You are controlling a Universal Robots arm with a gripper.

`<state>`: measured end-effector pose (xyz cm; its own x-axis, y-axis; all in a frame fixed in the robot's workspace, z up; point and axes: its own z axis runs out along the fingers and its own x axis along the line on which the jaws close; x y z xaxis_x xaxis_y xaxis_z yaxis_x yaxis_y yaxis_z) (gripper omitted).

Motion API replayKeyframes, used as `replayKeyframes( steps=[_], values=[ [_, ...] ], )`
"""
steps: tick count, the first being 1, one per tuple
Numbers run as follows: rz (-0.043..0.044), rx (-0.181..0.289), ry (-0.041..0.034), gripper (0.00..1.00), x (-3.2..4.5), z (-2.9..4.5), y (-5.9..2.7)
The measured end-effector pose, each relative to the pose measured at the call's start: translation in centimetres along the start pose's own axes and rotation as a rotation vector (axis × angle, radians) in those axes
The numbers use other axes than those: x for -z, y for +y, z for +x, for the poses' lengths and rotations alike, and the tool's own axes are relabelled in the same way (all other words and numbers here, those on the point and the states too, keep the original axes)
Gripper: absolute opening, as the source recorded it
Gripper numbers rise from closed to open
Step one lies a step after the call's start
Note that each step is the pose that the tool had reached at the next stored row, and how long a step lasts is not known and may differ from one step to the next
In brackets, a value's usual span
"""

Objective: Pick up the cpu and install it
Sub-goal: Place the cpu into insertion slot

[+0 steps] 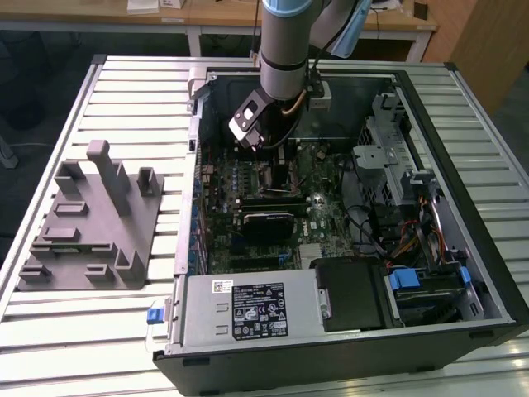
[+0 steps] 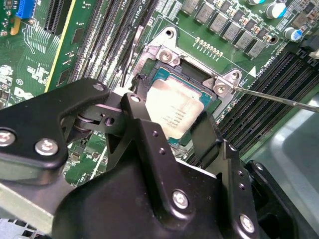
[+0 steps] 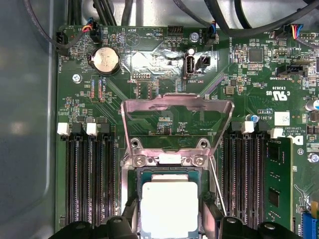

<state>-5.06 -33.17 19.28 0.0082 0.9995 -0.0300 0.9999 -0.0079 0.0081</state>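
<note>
— Whereabouts of the cpu (image 3: 169,206)?
— Down at the socket (image 3: 132,179) on the motherboard (image 3: 149,74), silver top up, squared with the socket's frame. Impossible to say whether fully seated or a hair above.
— And the gripper (image 2: 170,113)?
— Pinching the cpu by two opposite edges, one black finger (image 2: 144,129) on each side. Same in both wrist views.
— State of the cover plate (image 3: 177,102)?
— Tilted up and open, hinged at the socket's edge, standing clear of the cpu. Thin lever (image 2: 279,98) sticking out beside one corner of the socket.
— Around the socket?
— Rows of black memory slots (image 3: 89,179) on both sides. Round coin battery (image 3: 105,59) farther off on the motherboard, beyond the open cover plate.
— From the exterior view?
— The arm (image 1: 285,41) reaching straight down into the open computer case (image 1: 331,368), gripper low over the motherboard. Grey fixture (image 1: 91,223) lying on the slatted table (image 1: 140,91), well apart from the gripper, off to the exterior view's left of the computer case.
</note>
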Motion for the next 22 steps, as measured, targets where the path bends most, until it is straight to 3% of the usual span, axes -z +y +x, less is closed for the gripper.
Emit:
replayKeyframes(
  steps=[5, 12, 20, 22],
  values=[
    [-0.0001, 0.000, 0.0002, 0.62, 0.20, 0.00, 0.00],
    [0.0001, 0.000, -0.0002, 0.62, 1.80, -0.06, 0.01],
    [-0.0003, 0.000, 0.0000, 0.62, 1.86, -0.06, 0.02],
    [-0.0004, 0.000, 0.0001, 0.54, 1.86, -0.06, 0.02]
  ],
)
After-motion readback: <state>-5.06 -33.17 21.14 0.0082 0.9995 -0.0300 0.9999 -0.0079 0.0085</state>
